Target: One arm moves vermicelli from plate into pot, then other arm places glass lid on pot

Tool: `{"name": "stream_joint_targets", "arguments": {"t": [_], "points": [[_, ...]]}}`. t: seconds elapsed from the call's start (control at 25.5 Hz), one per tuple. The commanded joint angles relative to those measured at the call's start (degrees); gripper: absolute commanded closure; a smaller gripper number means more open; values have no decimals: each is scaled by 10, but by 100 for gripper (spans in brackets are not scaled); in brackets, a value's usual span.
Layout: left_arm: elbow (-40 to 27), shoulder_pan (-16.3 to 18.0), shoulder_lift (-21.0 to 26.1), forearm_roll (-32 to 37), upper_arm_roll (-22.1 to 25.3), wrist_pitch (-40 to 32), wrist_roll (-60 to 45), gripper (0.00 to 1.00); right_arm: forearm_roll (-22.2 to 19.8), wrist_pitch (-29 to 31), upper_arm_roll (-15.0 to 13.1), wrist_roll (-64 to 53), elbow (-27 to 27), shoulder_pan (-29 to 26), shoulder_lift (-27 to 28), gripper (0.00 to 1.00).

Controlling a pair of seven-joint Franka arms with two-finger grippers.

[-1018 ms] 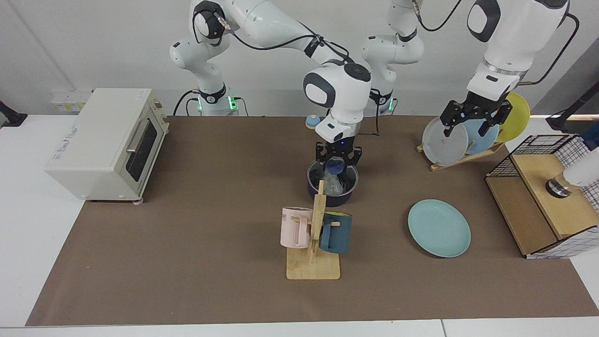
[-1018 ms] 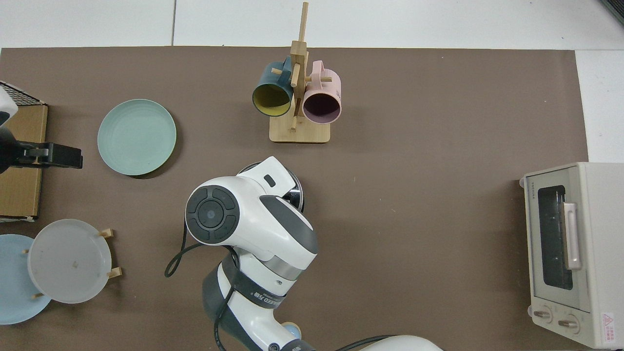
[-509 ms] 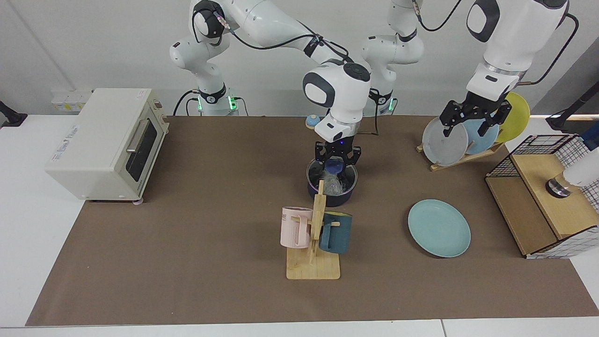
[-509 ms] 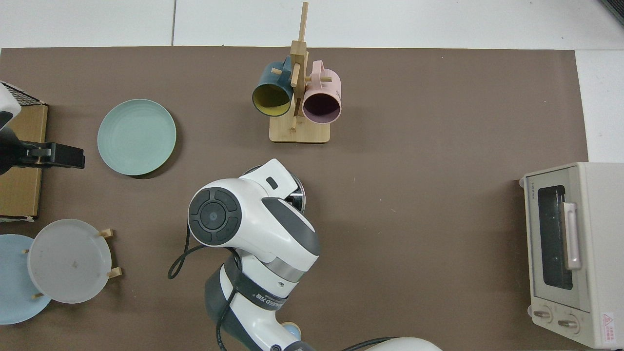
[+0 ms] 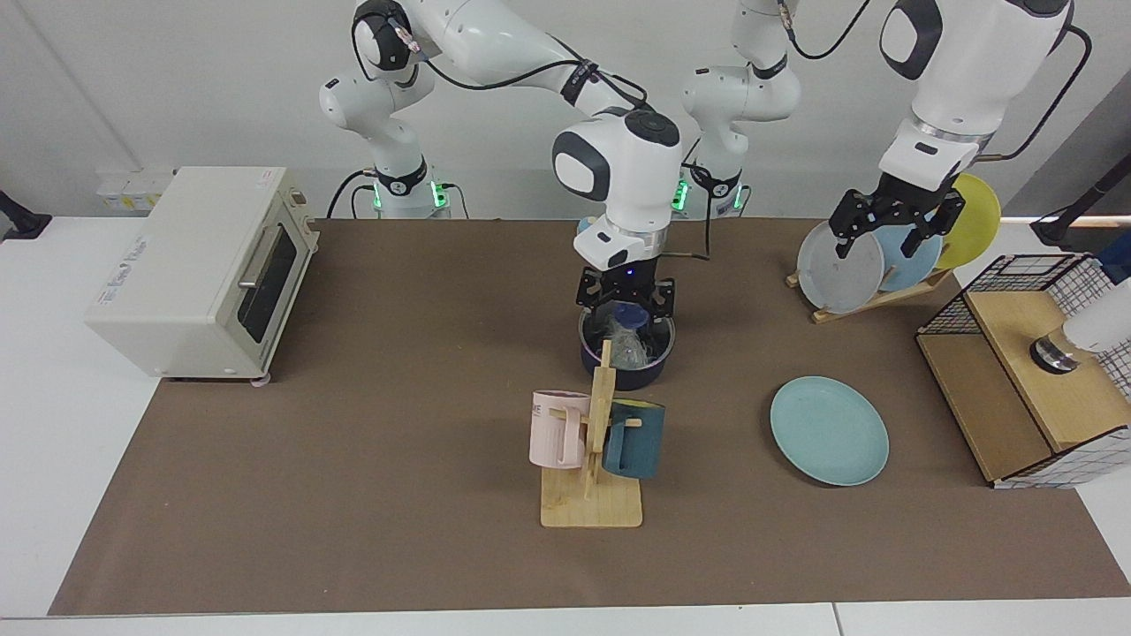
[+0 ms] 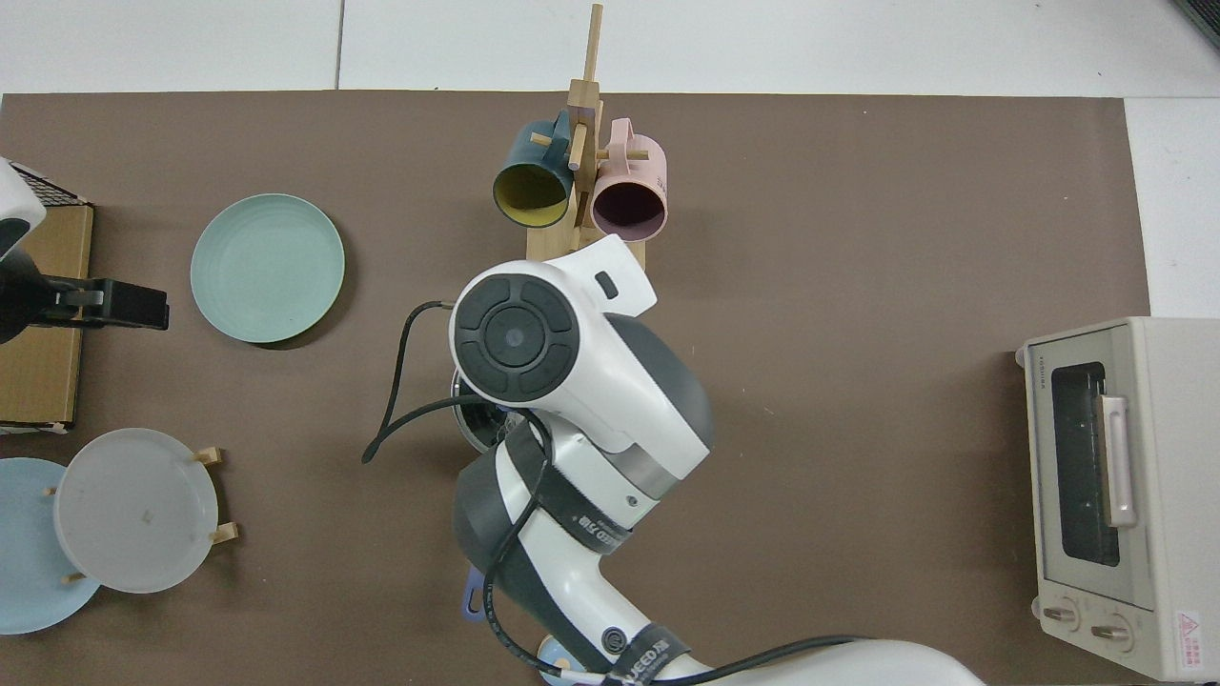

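Observation:
The dark pot point(image 5: 629, 375) stands mid-table behind the mug rack. The glass lid point(image 5: 643, 338) lies on its rim, blue knob point(image 5: 629, 313) up. A pale tangle, the vermicelli point(image 5: 629, 353), shows through the glass. My right gripper point(image 5: 625, 299) hangs just above the knob, open and holding nothing. In the top view the right arm's wrist covers the pot; only a bit of rim point(image 6: 467, 431) and the blue handle's end point(image 6: 471, 602) show. The turquoise plate point(image 5: 829, 430) point(image 6: 267, 268) lies bare. My left gripper point(image 5: 889, 231) waits open over the plate rack.
A wooden mug rack point(image 5: 594, 495) with a pink and a dark blue mug stands right in front of the pot. A toaster oven point(image 5: 199, 269) sits on one side. On the other are a plate rack point(image 5: 870, 296) with grey, sky-blue and yellow plates and a wire-sided wooden box point(image 5: 1016, 389).
My right gripper has let go of the lid's knob and risen off it; the wrist has swung towards the mug rack. The lid stays on the pot. The left arm has barely moved.

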Motion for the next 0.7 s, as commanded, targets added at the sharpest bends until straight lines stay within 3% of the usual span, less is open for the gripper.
{"name": "stream_joint_targets", "arguments": {"t": [0.0, 0.47, 0.67], "points": [[4, 1, 0, -7, 1, -7, -4, 0, 18, -34, 12, -59, -11, -60, -71, 1], [4, 1, 0, -7, 1, -7, -4, 0, 25, -196, 8, -271, -17, -194, -183, 1], [4, 1, 0, -7, 1, -7, -4, 0, 26, -230, 8, -314, -71, -233, -235, 1]]}}
